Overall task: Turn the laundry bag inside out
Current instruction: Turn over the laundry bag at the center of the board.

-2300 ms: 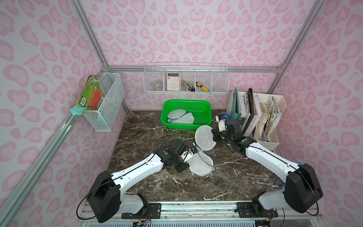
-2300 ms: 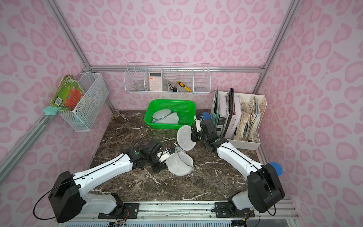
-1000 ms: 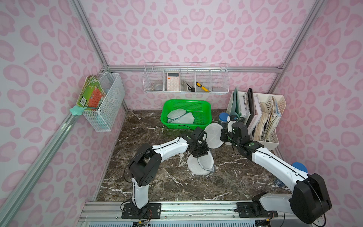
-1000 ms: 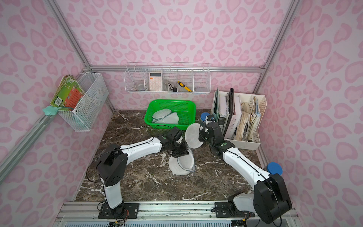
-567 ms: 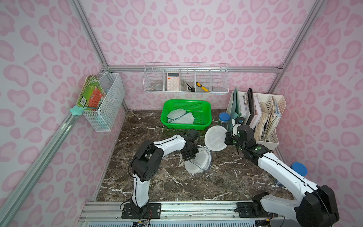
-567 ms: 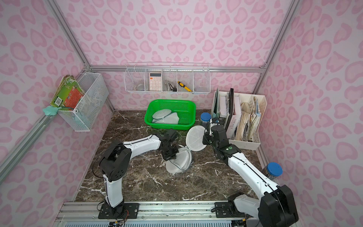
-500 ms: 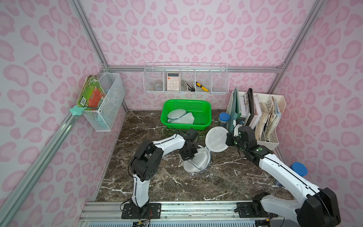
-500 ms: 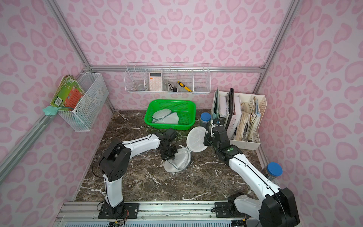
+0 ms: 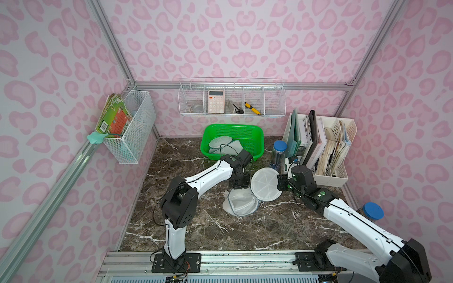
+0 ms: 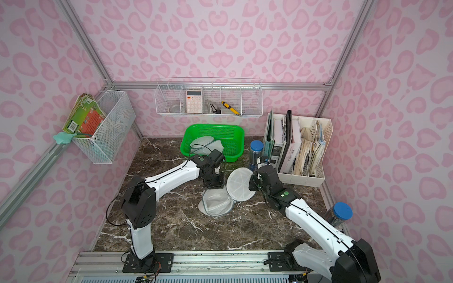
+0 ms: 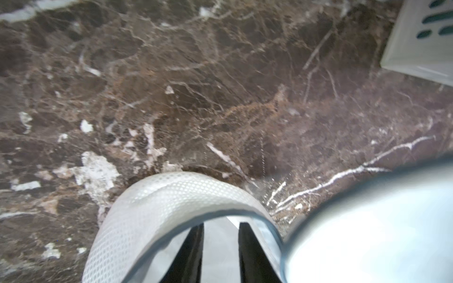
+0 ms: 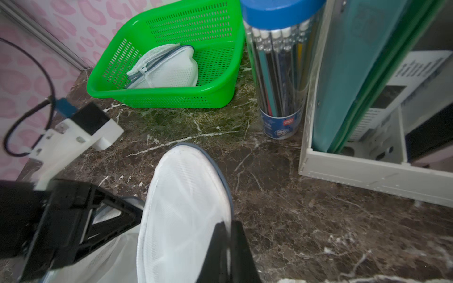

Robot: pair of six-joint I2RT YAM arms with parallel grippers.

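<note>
2 grippers meet the laundry bag (image 9: 266, 186) at frame centre: right gripper (image 12: 229, 225) pinched shut on its round panel's rim, left gripper (image 11: 220, 225) slightly parted inside the mesh mouth.

A green basket (image 9: 245, 137) sits at the back of the marble worktop (image 9: 196, 227), near a blue-lidded pencil tube (image 9: 279, 146) and a white file organizer (image 9: 331, 177).

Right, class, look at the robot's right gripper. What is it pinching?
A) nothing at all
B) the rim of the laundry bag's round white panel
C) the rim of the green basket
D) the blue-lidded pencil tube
B: in the right wrist view the right gripper is closed with the dark-trimmed rim of the laundry bag and its round white mesh panel pinched between its fingers.
</note>
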